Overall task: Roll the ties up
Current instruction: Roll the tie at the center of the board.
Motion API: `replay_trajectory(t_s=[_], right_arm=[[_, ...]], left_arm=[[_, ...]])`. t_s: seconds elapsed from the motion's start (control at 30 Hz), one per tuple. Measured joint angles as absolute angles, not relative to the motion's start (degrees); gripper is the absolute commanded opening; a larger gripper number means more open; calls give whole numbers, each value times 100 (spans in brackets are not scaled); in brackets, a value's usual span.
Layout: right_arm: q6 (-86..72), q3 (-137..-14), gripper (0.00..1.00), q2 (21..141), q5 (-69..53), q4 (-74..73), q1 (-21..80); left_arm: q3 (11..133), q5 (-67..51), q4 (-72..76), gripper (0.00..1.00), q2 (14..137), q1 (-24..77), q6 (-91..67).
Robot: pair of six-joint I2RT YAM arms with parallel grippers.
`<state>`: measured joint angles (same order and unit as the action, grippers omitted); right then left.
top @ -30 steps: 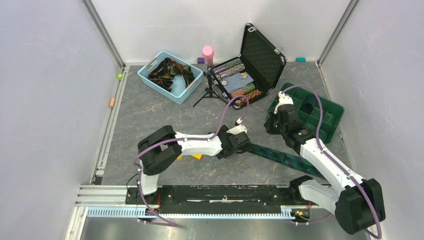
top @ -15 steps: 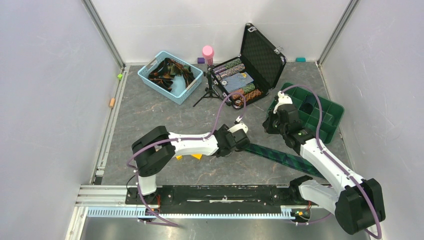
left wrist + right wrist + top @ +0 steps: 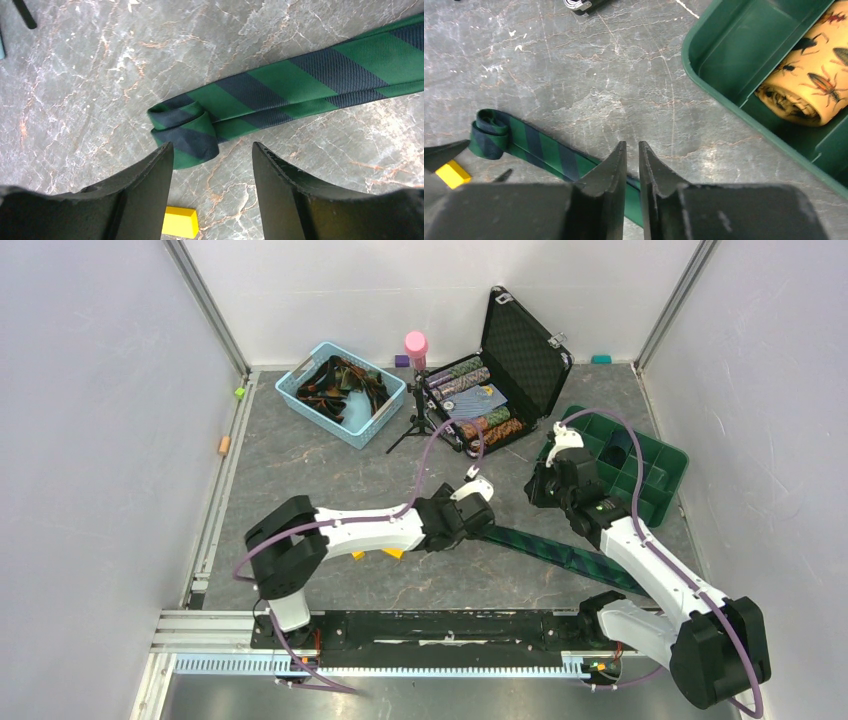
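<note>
Tie [image 3: 290, 90], green with navy stripes, flat on the grey marbled counter [image 3: 320, 470]; stretched diagonally between the two arms, with one end curled into a small loose roll [image 3: 187, 132]. At the back, a black case [image 3: 525, 340] standing open, with rows of chips inside. To its right, a green tray [image 3: 665, 490] with compartments; to its left, a blue basket [image 3: 322, 418] holding a tangle of dark ties [image 3: 340, 380]. Left end effector [image 3: 212, 150] open over the roll, with fingers [image 3: 145, 190] spread to either side of it; touching or just clear, cannot tell. Right end effector [image 3: 632, 145] all but closed, with only a thin slit at the tips and nothing in it; poised over the counter near the tray's edge. In one tray compartment, an orange tie [image 3: 809, 95] printed with insects, rolled up. Near the roll, by the left fingers, a yellow block [image 3: 180, 222].
</note>
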<state>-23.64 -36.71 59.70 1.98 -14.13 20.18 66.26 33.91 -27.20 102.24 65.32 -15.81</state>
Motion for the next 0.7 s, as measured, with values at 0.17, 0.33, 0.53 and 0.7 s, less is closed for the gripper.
replay_trajectory(t_s=[0.17, 0.33, 0.53, 0.7], right_arm=[[-2161, -3649, 48, 5975, 165, -1280, 2018], [-1772, -3616, 91, 6228, -539, -731, 2036], [-993, -4473, 98, 7555, -1184, -707, 3013], [-340, -5474, 98, 8501, -1621, -733, 3872]], left_arm=[[6195, 3201, -2512, 65, 9288, 6252, -1723], [5647, 2550, -2029, 70, 7920, 5170, -2104], [5148, 1763, -1806, 94, 7190, 3540, -2676], [4724, 1168, -1863, 100, 7081, 2681, -3146]])
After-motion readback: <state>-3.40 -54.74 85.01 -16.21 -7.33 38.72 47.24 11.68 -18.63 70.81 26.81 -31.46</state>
